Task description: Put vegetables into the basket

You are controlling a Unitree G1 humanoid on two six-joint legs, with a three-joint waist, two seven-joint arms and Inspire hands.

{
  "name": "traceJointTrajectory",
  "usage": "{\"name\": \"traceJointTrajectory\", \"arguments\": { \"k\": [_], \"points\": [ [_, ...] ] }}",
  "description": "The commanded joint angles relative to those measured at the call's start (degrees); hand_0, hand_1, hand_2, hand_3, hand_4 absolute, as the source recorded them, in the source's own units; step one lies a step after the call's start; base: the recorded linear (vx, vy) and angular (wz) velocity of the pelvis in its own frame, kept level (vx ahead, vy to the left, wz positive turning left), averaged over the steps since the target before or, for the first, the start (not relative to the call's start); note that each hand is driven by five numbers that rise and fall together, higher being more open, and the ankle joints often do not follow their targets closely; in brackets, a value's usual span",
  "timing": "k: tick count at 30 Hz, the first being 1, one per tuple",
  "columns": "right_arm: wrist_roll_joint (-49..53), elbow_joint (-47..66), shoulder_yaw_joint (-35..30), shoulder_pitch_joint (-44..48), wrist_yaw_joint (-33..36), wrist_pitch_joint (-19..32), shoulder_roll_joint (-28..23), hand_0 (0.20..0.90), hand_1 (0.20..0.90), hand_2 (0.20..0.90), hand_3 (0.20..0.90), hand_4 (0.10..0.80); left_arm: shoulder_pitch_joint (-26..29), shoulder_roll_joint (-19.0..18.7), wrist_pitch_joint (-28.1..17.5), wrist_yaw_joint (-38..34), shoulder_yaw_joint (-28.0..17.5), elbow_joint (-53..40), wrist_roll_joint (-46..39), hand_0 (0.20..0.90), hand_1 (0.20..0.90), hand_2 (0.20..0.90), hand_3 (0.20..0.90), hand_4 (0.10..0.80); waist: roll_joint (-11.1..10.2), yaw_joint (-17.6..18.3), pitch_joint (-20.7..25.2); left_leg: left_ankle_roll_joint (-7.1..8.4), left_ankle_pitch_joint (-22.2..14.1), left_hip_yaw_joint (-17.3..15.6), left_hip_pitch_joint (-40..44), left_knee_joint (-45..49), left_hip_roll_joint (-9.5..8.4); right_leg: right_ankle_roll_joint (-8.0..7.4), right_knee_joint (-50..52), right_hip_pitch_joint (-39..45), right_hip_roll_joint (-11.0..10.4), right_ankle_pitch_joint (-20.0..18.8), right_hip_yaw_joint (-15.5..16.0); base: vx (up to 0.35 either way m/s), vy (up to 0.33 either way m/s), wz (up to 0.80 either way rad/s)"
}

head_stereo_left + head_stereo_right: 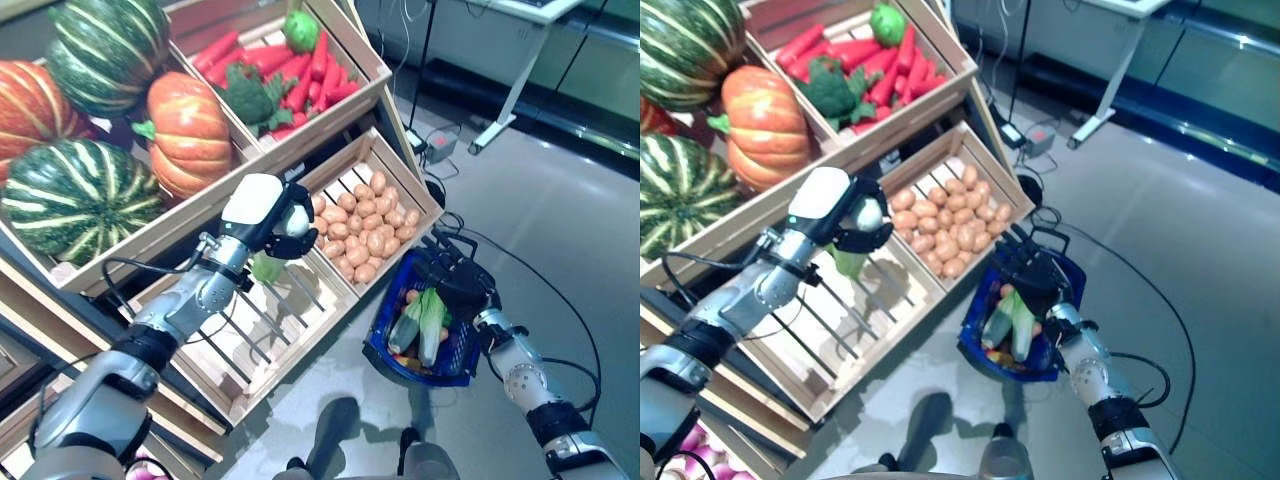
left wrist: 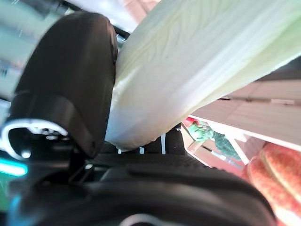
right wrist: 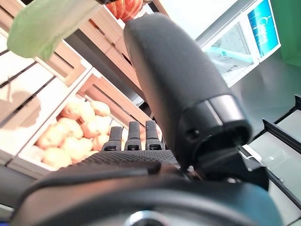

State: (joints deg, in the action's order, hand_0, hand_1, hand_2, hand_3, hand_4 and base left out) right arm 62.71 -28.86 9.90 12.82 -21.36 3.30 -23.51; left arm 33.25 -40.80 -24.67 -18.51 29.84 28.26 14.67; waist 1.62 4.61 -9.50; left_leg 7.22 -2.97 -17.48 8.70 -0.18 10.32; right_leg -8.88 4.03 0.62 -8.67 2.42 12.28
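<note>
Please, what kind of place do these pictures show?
Probably a mock grocery produce stand set up in a lab: tilted wooden crates hold pumpkins, carrots and potatoes, while a desk leg and power cables stand on the grey floor behind.

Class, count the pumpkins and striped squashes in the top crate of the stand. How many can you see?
4: two green striped squashes, an orange pumpkin beside them, another orange pumpkin at the left edge. More may be hidden outside the view.

leek (image 2: 197,61): far end cut off | basket (image 1: 395,345) handle: hidden under right robot hand (image 1: 455,278)
</note>
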Motion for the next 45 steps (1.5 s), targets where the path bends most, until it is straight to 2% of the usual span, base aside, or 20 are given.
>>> {"name": "traceJointTrajectory", "arguments": {
  "k": [1,4,7,14,18,25,27,28,31,34,35,37,42,45],
  "points": [
    [-1.81,5.23,0.00,0.69,-1.17,3.04,3.26,0.900,0.900,0.900,0.900,0.800,1.35,1.56,-3.09,4.10,-8.51,-4.93,-13.92,0.300,0.300,0.300,0.300,0.400,-2.21,-1.33,8.27,-2.27,5.34,1.91,-3.09,-1.94,-2.21,1.29,-5.55,3.53,-2.73,-5.95,0.42,0.051,-0.075,0.09],
    [-7.35,7.65,1.33,0.27,-0.52,5.91,4.50,0.900,0.900,0.900,0.900,0.800,-0.32,5.09,-1.56,9.99,-11.54,-8.42,-24.10,0.300,0.300,0.300,0.300,0.400,-2.33,-1.72,8.59,-2.20,6.11,2.62,-2.21,-3.97,-2.37,1.36,-7.58,4.64,-2.07,-6.80,0.50,0.037,-0.065,0.07],
    [-11.64,11.41,2.32,-0.06,0.23,6.68,5.20,0.900,0.900,0.900,0.900,0.800,-2.07,8.56,0.92,15.33,-14.02,-12.21,-32.73,0.300,0.300,0.300,0.300,0.400,-2.43,-1.92,8.59,-2.23,6.13,3.31,-2.28,-4.36,-2.33,1.52,-8.24,4.73,-1.68,-7.01,0.38,0.006,-0.074,0.07],
    [-12.82,16.04,3.95,1.09,0.61,3.66,4.73,0.900,0.900,0.900,0.900,0.800,-4.09,13.20,3.21,19.90,-15.02,-17.67,-40.63,0.300,0.300,0.300,0.300,0.400,-2.45,-2.91,8.30,-2.10,5.95,5.38,-2.10,-4.82,-2.20,1.80,-8.40,5.95,-1.26,-6.37,1.18,0.010,-0.046,0.10],
    [-10.15,20.19,4.32,1.10,0.32,2.14,5.52,0.900,0.900,0.900,0.900,0.800,-4.83,14.34,4.91,20.84,-14.59,-20.77,-41.28,0.300,0.300,0.300,0.300,0.400,-2.59,-3.33,8.06,-2.07,5.83,6.36,-2.07,-4.82,-2.24,1.77,-8.31,6.39,-1.29,-6.05,1.53,0.021,-0.028,0.11],
    [-11.89,27.78,6.17,3.83,1.97,3.87,6.10,0.900,0.900,0.900,0.900,0.800,-4.96,15.51,8.36,22.86,-12.51,-24.65,-39.77,0.300,0.300,0.300,0.300,0.400,-2.85,-4.75,7.31,-1.99,5.67,7.94,-2.09,-4.82,-2.47,1.51,-8.32,7.12,-1.61,-5.74,2.54,0.017,-0.028,0.19],
    [-14.69,29.80,6.70,5.02,2.33,3.82,5.98,0.900,0.900,0.900,0.900,0.800,-5.07,15.64,9.96,24.26,-11.88,-25.37,-40.81,0.300,0.300,0.300,0.300,0.400,-2.92,-5.16,7.35,-2.00,5.47,8.34,-1.90,-4.82,-2.57,1.37,-8.41,7.50,-1.76,-5.68,2.76,0.050,-0.010,0.06],
    [-20.07,30.73,7.17,5.83,3.46,4.06,5.15,0.900,0.900,0.900,0.900,0.800,-5.19,15.97,10.96,25.27,-11.60,-25.72,-40.94,0.300,0.300,0.300,0.300,0.400,-3.06,-5.42,7.51,-1.99,5.30,8.54,-1.82,-4.82,-2.64,1.27,-8.48,7.73,-1.89,-5.60,2.90,0.056,-0.004,0.08],
    [-26.73,31.87,8.07,7.03,6.34,3.33,2.93,0.900,0.900,0.900,0.900,0.800,-5.44,15.91,11.73,25.99,-11.11,-26.51,-41.21,0.300,0.300,0.300,0.300,0.400,-3.20,-5.59,7.70,-2.05,5.10,8.98,-1.67,-4.82,-2.85,1.22,-8.61,8.01,-1.92,-5.60,2.82,0.049,0.000,0.15],
    [-34.95,32.88,9.68,7.00,7.57,-1.61,-1.49,0.900,0.900,0.900,0.900,0.800,-6.28,15.66,12.64,26.90,-11.02,-29.50,-43.62,0.300,0.300,0.300,0.300,0.400,-3.66,-5.62,7.91,-2.15,4.95,9.26,-1.42,-4.82,-3.01,1.09,-8.56,8.15,-1.99,-5.72,2.57,0.031,0.003,0.03],
    [-35.10,32.92,9.78,6.97,7.50,-1.95,-1.70,0.900,0.900,0.900,0.900,0.800,-6.36,15.68,12.65,26.96,-11.08,-29.67,-43.72,0.300,0.300,0.300,0.300,0.400,-3.65,-5.61,7.91,-2.15,4.95,9.26,-1.40,-4.82,-3.01,1.09,-8.55,8.15,-1.99,-5.73,2.55,0.000,0.000,0.00],
    [-36.53,32.59,11.47,5.81,8.36,-5.96,-3.64,0.900,0.900,0.900,0.900,0.800,-6.84,15.66,12.77,27.23,-11.23,-32.60,-45.40,0.300,0.300,0.300,0.300,0.400,-3.95,-5.68,7.78,-2.13,5.01,9.28,-1.36,-4.82,-3.08,1.10,-8.48,8.22,-2.05,-5.81,2.58,0.000,0.000,0.00],
    [-30.12,26.44,13.66,5.00,8.87,-8.41,-1.68,0.900,0.900,0.900,0.900,0.800,-6.27,17.22,12.20,26.58,-10.56,-34.87,-46.77,0.300,0.300,0.300,0.300,0.400,-4.13,-6.06,7.35,-2.18,5.13,9.58,-1.24,-4.82,-3.15,1.15,-8.36,8.57,-2.23,-5.95,3.15,0.000,0.000,0.00],
    [-23.47,20.62,15.15,4.06,8.86,-9.22,2.93,0.900,0.900,0.900,0.900,0.800,-5.41,19.15,12.59,26.46,-9.97,-35.79,-47.95,0.300,0.300,0.300,0.300,0.400,-4.09,-6.60,7.27,-2.16,5.12,10.04,-1.12,-4.82,-3.28,1.25,-8.47,9.03,-2.39,-5.93,3.85,-0.007,0.000,0.05]
  ]
}}
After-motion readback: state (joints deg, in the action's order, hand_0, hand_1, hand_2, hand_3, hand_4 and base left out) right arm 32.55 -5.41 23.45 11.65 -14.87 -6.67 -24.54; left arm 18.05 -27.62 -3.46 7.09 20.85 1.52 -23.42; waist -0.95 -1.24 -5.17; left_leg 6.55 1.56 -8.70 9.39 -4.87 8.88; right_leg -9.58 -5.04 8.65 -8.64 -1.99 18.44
